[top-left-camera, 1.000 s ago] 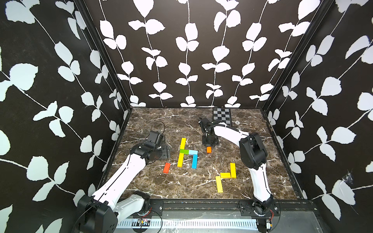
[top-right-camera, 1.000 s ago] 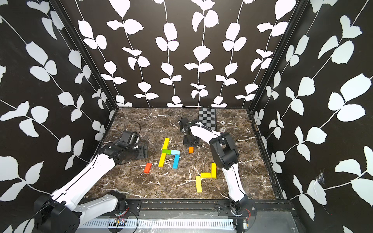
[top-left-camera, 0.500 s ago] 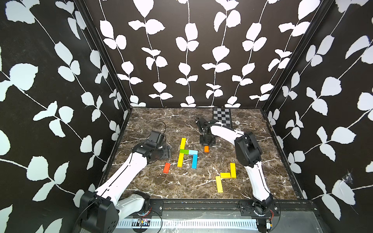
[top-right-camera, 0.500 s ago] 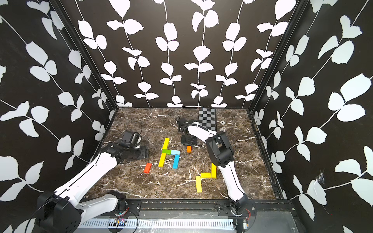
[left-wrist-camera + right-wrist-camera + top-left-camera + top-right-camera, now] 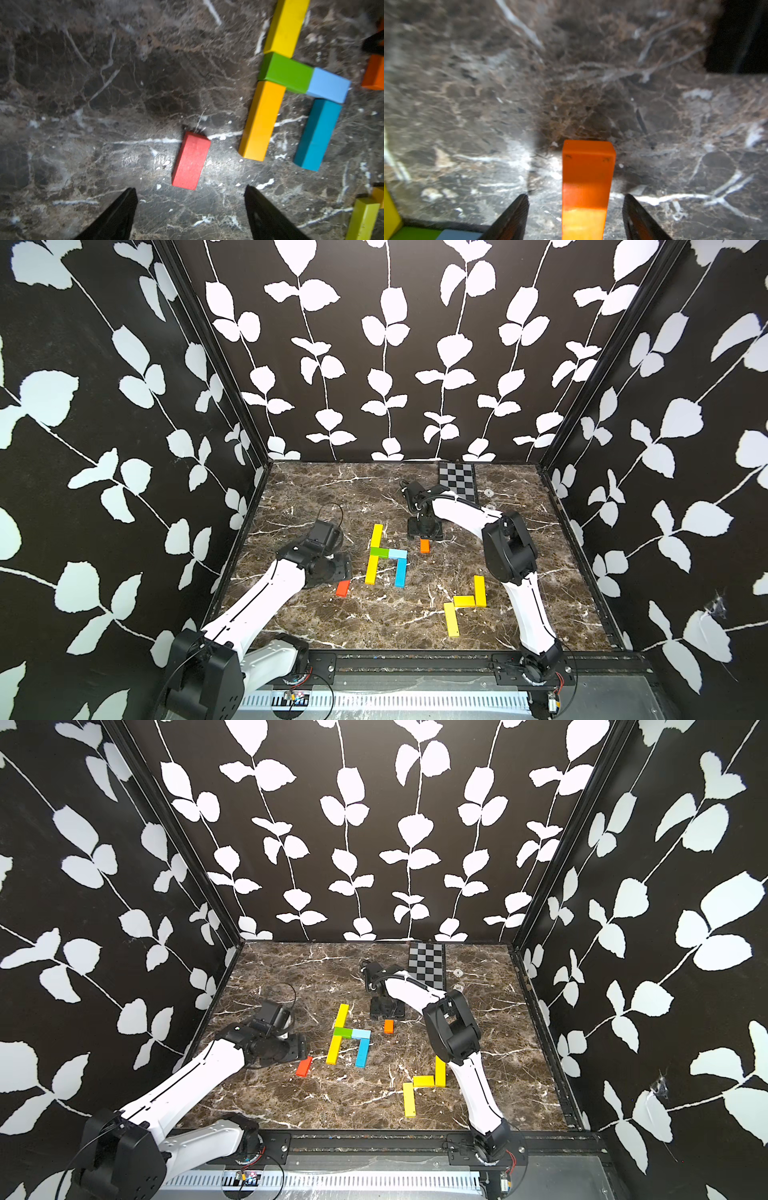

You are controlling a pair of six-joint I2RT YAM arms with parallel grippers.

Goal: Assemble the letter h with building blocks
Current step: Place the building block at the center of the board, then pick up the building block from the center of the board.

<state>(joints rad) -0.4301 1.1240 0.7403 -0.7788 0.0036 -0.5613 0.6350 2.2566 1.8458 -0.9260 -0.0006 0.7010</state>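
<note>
**You have just let go: your right pincer (image 5: pixel 424 536) is off the orange block (image 5: pixel 424 546).**

In both top views, the right pincer (image 5: pixel 387 1016) that was clamped on the orange block (image 5: pixel 388 1026) a second ago now stands over it, jaws apart. The block lies on the worktop (image 5: pixel 374 489) just right of the letter h (image 5: pixel 379 551), toward the back edge and not touching it. The letter looks complete to me, so I judge this piece a spare set aside. In the left wrist view, your left pincer (image 5: pixel 189 192) is apart and empty, with the red block (image 5: pixel 191 161) just ahead of its tips. In the right wrist view, the orange block (image 5: pixel 587 182) sits free between the parted tips, with a gap on either side. You have no brand, label or readable writing in any view.
</note>
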